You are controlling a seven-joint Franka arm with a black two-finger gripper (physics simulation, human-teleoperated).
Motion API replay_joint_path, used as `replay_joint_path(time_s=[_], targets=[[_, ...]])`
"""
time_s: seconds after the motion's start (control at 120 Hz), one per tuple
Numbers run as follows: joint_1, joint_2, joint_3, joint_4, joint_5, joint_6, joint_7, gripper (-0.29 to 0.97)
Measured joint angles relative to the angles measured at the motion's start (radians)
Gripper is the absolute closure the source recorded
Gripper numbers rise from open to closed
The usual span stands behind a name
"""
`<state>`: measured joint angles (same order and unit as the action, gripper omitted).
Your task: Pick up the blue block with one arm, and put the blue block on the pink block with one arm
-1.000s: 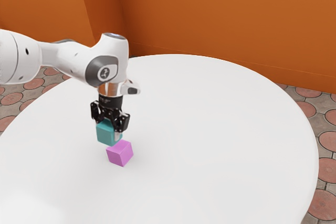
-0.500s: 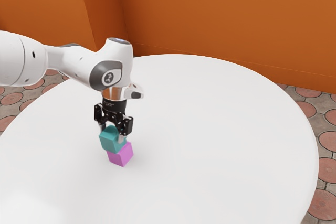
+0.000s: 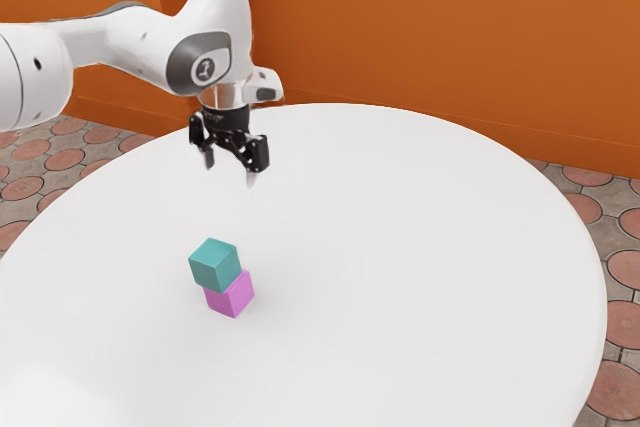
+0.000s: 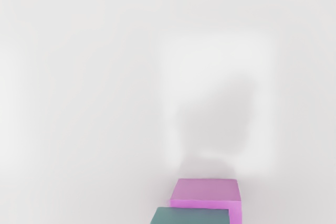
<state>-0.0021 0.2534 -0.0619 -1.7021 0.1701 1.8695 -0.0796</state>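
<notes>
Gripper (image 3: 230, 172): the fingers are spread and nothing is between them; it has released. Half a second ago it was low over the stack with the fingers on either side of the blue block. Now I have it lifted well clear, high above the table (image 3: 430, 247) and almost straight up in the exterior view. The arm is raised with it.

Blue block (image 3: 214, 264) (it renders teal): apart from the gripper, below it and a little toward the exterior view's left of the fingertips. It rests on top of the pink block (image 3: 230, 296), touching it. It sits offset toward the exterior view's left, so part of the pink top face is uncovered on the right. It is turned the same way as the block under it. The stack is in the same spot on the table as in the earlier frame.

Wrist view: blue block (image 4: 191, 216) sits on the pink block (image 4: 207, 191), both well below the hand, with a soft shadow on the white tabletop (image 4: 94, 77) beyond them.

Surroundings: orange wall (image 3: 450, 27) behind the round table, tiled floor (image 3: 610, 217) around it.
</notes>
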Motion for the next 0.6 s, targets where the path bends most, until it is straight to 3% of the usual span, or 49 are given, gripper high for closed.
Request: replay_joint_path(time_s=[0.242, 0.6], targets=[[0.002, -0.009, -0.003, 0.199, 0.002, -0.088, 0.012, 0.0], [-0.013, -0.01, 0.005, 0.216, -0.003, -0.133, 0.022, 0.0]])
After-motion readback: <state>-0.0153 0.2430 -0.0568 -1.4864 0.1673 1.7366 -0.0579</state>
